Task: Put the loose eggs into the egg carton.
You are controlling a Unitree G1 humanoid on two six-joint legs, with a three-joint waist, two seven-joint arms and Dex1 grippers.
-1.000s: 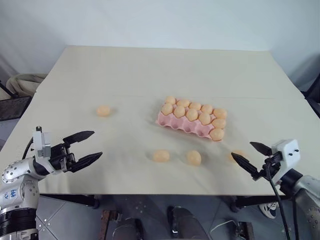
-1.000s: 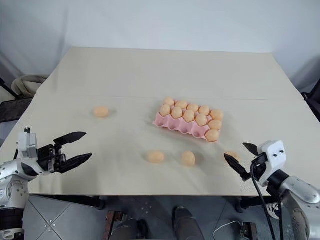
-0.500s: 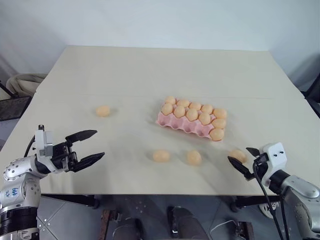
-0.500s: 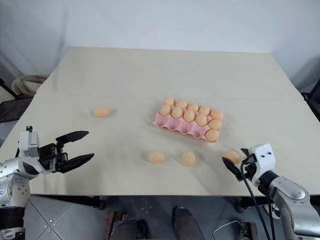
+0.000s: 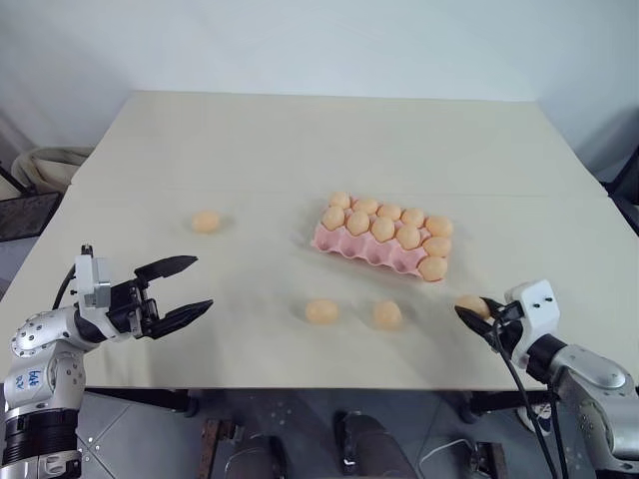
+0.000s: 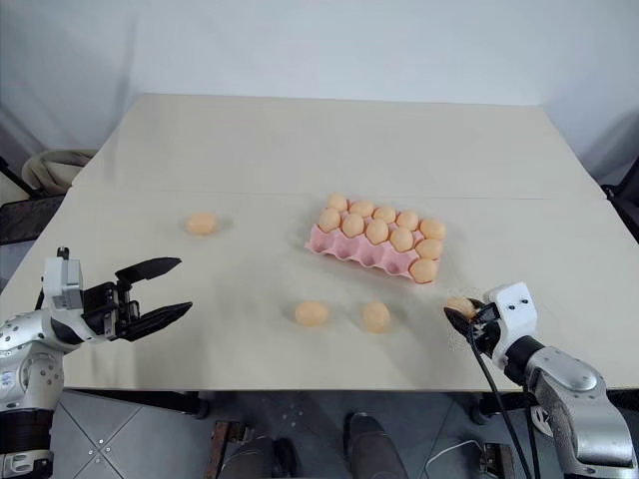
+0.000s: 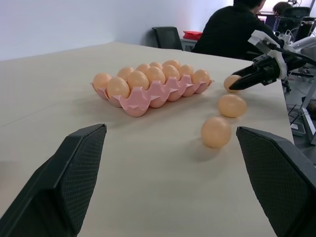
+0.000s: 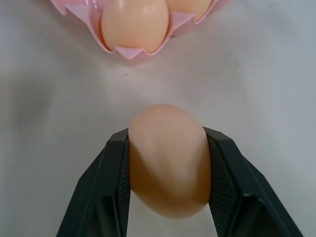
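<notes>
The pink egg carton point(image 5: 351, 249) sits right of the table's middle, most of its cups filled with pale-orange eggs. Three loose eggs lie on the cloth: one at the left point(image 5: 206, 221) and two in front of the carton point(image 5: 321, 311) point(image 5: 387, 314). A further egg point(image 8: 168, 158) sits near the front right edge, low at the table surface. My right gripper point(image 5: 471, 315) is shut on it, one black finger point(image 8: 111, 182) against each side. My left gripper point(image 5: 203, 283) hovers open over the front left edge, holding nothing.
The beige table point(image 5: 300, 150) has wide bare room behind and left of the carton. In the left wrist view a person in black point(image 7: 227, 34) sits at a desk beyond the table's right side, next to an office chair point(image 7: 168, 37).
My right gripper slid forward around the egg at the front right and its fingers closed on it. The left gripper has stayed put and open.
</notes>
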